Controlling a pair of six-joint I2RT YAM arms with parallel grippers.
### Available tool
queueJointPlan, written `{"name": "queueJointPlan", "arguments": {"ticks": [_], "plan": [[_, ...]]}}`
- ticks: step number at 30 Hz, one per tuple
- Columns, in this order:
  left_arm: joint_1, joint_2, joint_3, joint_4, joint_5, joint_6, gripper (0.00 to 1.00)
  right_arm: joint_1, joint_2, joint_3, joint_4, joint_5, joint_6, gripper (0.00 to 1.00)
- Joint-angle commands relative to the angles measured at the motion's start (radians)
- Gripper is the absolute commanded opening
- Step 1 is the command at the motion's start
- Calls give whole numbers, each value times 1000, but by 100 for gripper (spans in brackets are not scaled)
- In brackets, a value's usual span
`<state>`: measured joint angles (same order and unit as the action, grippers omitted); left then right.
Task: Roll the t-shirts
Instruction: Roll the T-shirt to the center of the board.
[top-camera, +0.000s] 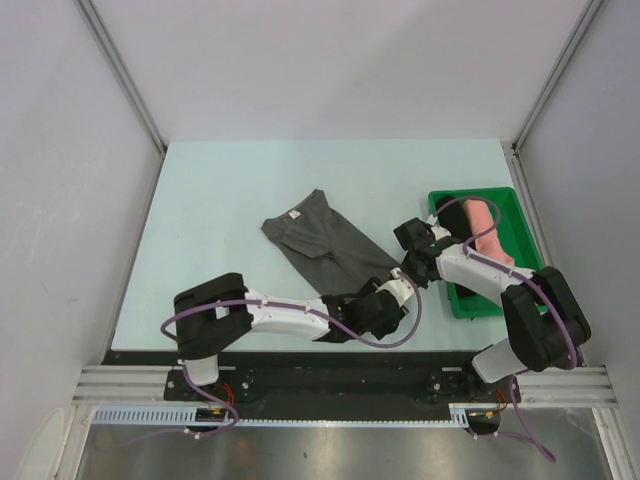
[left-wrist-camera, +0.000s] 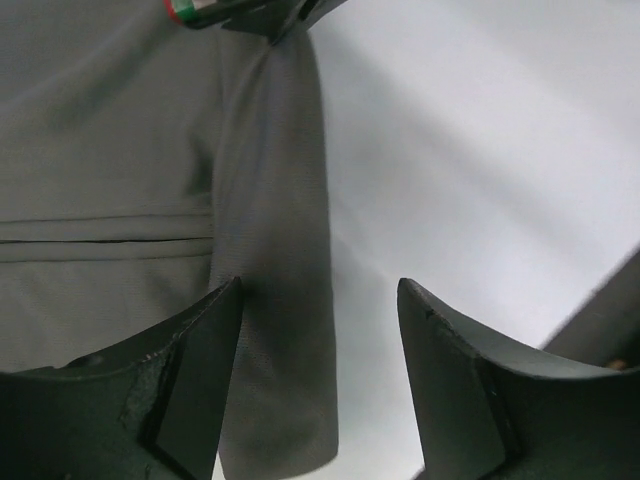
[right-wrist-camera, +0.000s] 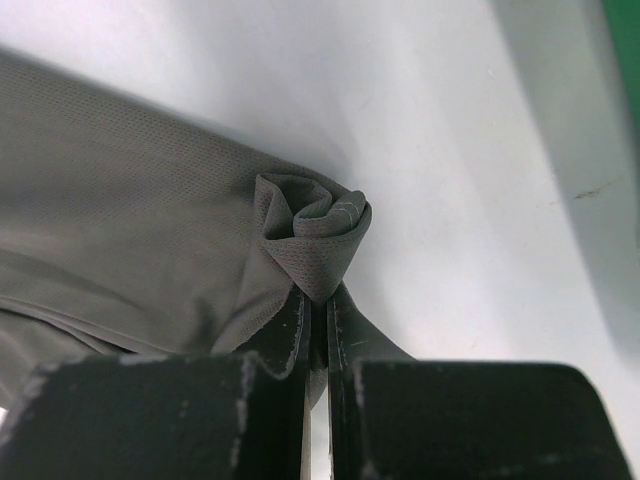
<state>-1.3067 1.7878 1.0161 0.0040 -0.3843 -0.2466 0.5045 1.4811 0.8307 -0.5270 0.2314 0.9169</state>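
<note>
- Pale mint table (top-camera: 250, 180) between white walls (top-camera: 60, 150); green tray (top-camera: 470, 303) sits at its right side.
- Grey t-shirt (top-camera: 325, 240): spread flat on the table, just left of the tray. White neck label (top-camera: 296, 213) is at the end farthest from the tray.
- Salmon-pink roll (top-camera: 487, 225): inside the tray. 1 dark roll (top-camera: 452, 206) lies beside it in the tray's far-left corner, partly hidden by a cable (top-camera: 455, 202).
- Right gripper (right-wrist-camera: 318, 320): fingers (right-wrist-camera: 270, 400) pressed almost together, pinching a small curled bunch of grey t-shirt at the corner nearest the tray.
- Left gripper (left-wrist-camera: 320, 330): fingers (left-wrist-camera: 180, 390) well apart, nothing held. It hangs low over the shirt edge that faces the tray; a narrow folded strip of cloth lies under the gap, bare table next to it.
- Both grippers are close together, just left of the tray's near-left corner.
</note>
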Motion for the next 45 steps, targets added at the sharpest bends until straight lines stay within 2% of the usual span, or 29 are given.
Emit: {"name": "queueJointPlan", "arguments": {"ticks": [1,12,18,19,21,22,24,25,27,28,29,33,34,38,40,41,42,45], "plan": [[-16,42,62,-24,-122,32,68,2,11,39,-39,32,17,0],[-43,125,122,-114,-260,26,61,0,21,48,-53,23,16,0],[-43,140,141,-153,-269,4,41,-1,8,51,-45,0,-6,0],[-42,133,138,-151,-262,0,33,-3,-4,50,-39,-3,-10,0],[-40,111,133,-157,-233,-19,26,-7,-22,50,-27,-23,-35,0],[-36,104,131,-159,-219,-23,18,-9,-31,50,-12,-29,-44,6],[-29,68,121,-157,-165,-40,12,-7,-70,51,7,-38,-70,21],[-20,58,115,-151,-142,-52,11,-7,-90,48,22,-38,-76,38],[-5,18,90,-133,-50,-69,9,-11,-145,48,36,-24,-92,55],[16,3,79,-124,-16,-92,9,-12,-163,48,44,-17,-96,71],[27,-8,67,-112,22,-105,9,-21,-176,48,48,-14,-99,76],[119,-73,-17,-40,208,-178,8,-35,-252,45,35,2,-105,77],[138,-80,-33,-24,291,-210,9,-34,-271,38,38,2,-105,76],[214,-113,-109,68,462,-295,9,-15,-369,-40,51,20,-82,75],[260,-123,-152,100,521,-348,10,5,-418,-74,74,14,-69,70],[276,-123,-165,134,592,-367,10,14,-432,-91,82,10,-63,67],[303,-123,-183,148,620,-397,11,38,-452,-120,102,11,-56,61],[345,-116,-202,189,729,-431,11,86,-464,-174,140,29,-36,55]]}}
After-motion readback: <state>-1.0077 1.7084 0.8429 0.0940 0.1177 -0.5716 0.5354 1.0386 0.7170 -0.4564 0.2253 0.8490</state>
